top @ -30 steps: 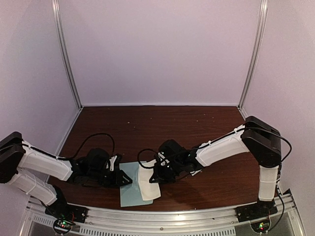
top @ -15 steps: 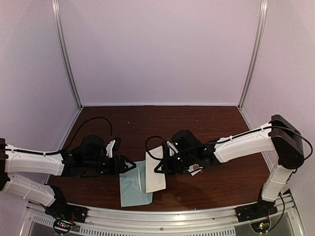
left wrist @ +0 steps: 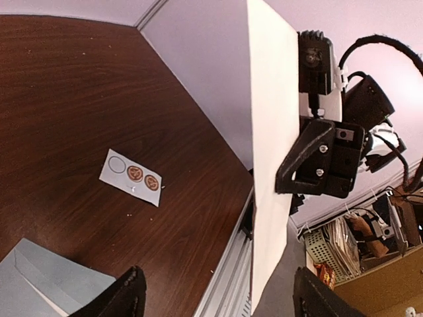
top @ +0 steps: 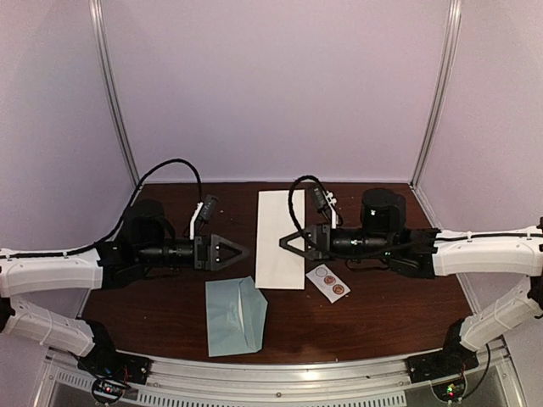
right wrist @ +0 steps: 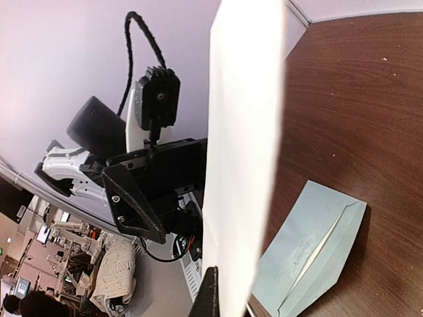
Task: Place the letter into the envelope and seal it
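The pale teal envelope (top: 235,315) lies on the table near the front edge, flap open. It also shows in the left wrist view (left wrist: 46,284) and the right wrist view (right wrist: 317,251). My right gripper (top: 287,243) is shut on the right edge of the white letter (top: 278,237) and holds it tilted in the air above the table. The letter shows in the left wrist view (left wrist: 274,152) and the right wrist view (right wrist: 244,145). My left gripper (top: 236,252) is open and empty, level with the letter's left edge and facing it, not touching.
A small white strip of round stickers (top: 327,282) lies on the table right of the envelope, under the right arm; it shows in the left wrist view (left wrist: 132,177). Booth walls stand at the back and sides. A metal rail (top: 280,373) runs along the front edge.
Both arms have risen and moved back from the envelope. The right gripper has lifted the letter off the envelope into the air. The envelope stays on the table.
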You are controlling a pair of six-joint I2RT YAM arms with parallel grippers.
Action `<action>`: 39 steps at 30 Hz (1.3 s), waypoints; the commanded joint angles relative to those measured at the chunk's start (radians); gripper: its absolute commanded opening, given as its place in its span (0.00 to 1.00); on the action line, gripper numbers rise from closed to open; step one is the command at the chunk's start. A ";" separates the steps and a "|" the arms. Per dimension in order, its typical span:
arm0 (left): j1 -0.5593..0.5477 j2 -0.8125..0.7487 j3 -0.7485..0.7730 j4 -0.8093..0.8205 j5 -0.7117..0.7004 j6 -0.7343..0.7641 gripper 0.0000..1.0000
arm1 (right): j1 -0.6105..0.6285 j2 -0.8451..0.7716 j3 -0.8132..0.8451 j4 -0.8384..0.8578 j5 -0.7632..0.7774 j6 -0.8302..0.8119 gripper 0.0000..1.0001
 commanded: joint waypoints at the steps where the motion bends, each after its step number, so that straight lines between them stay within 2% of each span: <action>1: 0.004 -0.017 0.042 0.132 0.110 0.044 0.79 | 0.005 -0.010 0.006 0.045 -0.124 -0.099 0.00; 5: 0.034 -0.071 0.100 -0.055 0.011 0.135 0.85 | 0.005 0.005 0.059 -0.072 -0.251 -0.166 0.00; 9: 0.105 -0.066 0.141 -0.163 0.053 0.171 0.85 | 0.008 0.032 0.107 -0.181 -0.375 -0.225 0.00; 12: 0.114 -0.033 0.217 -0.269 0.078 0.257 0.86 | 0.010 0.049 0.138 -0.267 -0.415 -0.276 0.00; 16: 0.114 0.036 0.310 -0.375 0.216 0.354 0.84 | 0.018 0.075 0.183 -0.380 -0.426 -0.341 0.00; 20: 0.112 0.073 0.359 -0.419 0.309 0.405 0.73 | 0.020 0.098 0.219 -0.461 -0.414 -0.392 0.00; 24: 0.094 0.117 0.377 -0.431 0.373 0.427 0.53 | 0.021 0.118 0.252 -0.515 -0.414 -0.426 0.00; 27: 0.070 0.152 0.400 -0.465 0.381 0.459 0.43 | 0.022 0.131 0.269 -0.543 -0.414 -0.444 0.00; 30: 0.061 0.168 0.404 -0.463 0.383 0.467 0.28 | 0.022 0.143 0.279 -0.569 -0.407 -0.461 0.00; 34: 0.060 0.170 0.386 -0.436 0.385 0.458 0.00 | 0.021 0.143 0.282 -0.593 -0.365 -0.479 0.00; 35: 0.060 0.166 0.376 -0.421 0.384 0.449 0.00 | 0.019 0.139 0.279 -0.586 -0.350 -0.476 0.00; 36: 0.060 0.161 0.365 -0.402 0.379 0.436 0.00 | 0.015 0.133 0.275 -0.576 -0.335 -0.470 0.03; 37: 0.061 0.151 0.353 -0.374 0.367 0.419 0.00 | 0.006 0.126 0.265 -0.559 -0.324 -0.459 0.10; 39: 0.061 0.126 0.326 -0.308 0.320 0.377 0.00 | -0.016 0.097 0.235 -0.506 -0.288 -0.425 0.33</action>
